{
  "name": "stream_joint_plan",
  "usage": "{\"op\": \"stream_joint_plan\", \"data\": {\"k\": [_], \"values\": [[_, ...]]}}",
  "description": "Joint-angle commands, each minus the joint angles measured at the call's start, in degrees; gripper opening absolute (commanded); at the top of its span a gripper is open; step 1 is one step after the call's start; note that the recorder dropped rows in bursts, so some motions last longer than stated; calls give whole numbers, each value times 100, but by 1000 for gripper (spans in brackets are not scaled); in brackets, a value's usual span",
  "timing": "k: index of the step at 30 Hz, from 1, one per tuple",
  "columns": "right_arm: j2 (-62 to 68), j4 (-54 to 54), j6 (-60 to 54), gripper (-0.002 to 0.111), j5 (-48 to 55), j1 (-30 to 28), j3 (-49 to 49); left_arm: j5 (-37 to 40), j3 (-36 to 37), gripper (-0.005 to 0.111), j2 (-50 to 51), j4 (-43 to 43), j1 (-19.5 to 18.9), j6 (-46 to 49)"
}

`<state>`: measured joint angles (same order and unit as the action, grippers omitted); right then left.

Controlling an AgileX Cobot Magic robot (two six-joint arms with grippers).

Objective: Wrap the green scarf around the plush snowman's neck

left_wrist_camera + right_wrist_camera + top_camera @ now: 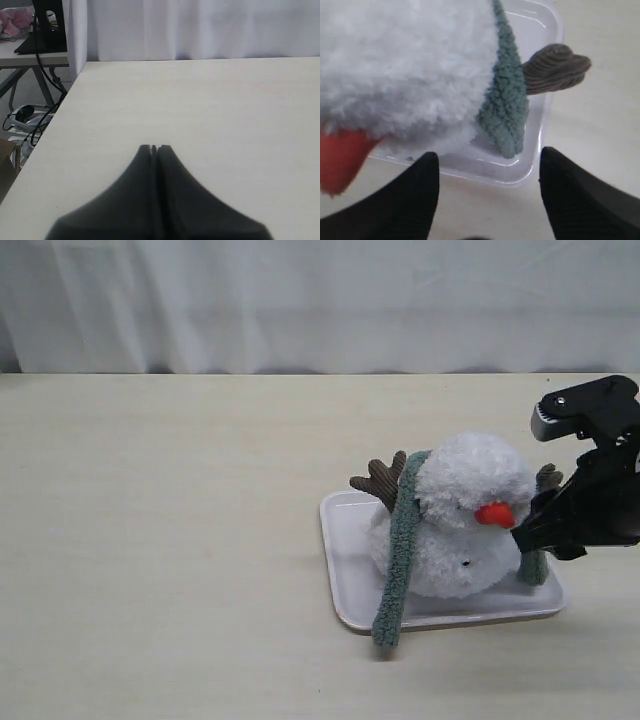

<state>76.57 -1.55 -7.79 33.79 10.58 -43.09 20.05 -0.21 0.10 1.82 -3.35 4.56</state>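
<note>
The plush snowman [455,530] sits on a white tray [345,580], orange nose [494,513] facing front right. The green scarf [400,540] lies behind its neck [432,523]. One end hangs down the left side over the tray's front rim; the other end [505,115] drops by the right twig arm [555,67]. My right gripper [522,532] is open just right of the nose, its fingers [427,170] spread before that scarf end, touching nothing. My left gripper [154,147] is shut and empty over bare table, outside the exterior view.
The snowman's left twig arm [380,480] sticks out behind the scarf. A white curtain [320,300] closes the back of the table. In the left wrist view the table's side edge [55,115] drops to a floor with cables [22,117].
</note>
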Motion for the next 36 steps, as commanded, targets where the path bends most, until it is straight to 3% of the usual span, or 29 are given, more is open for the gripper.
{"op": "stream_joint_plan", "data": {"k": [1,16,19,26,36], "values": [[-1,74,-358,58,-1168,-43,325,-104,21,0,-10,37,28,-10],[1124,-410,-656,58,-1686,-43,349,-104,21,0,-10,37,28,-10],[1199,-301,-656,49,-1630,-43,349,-104,21,0,-10,37,28,-10],[1188,-147,-656,5,-1137,-43,296,-104,21,0,-10,37,28,-10],[1188,1867,-1581,4,864,-43,-312,-104,21,0,-10,37,28,-10]]}}
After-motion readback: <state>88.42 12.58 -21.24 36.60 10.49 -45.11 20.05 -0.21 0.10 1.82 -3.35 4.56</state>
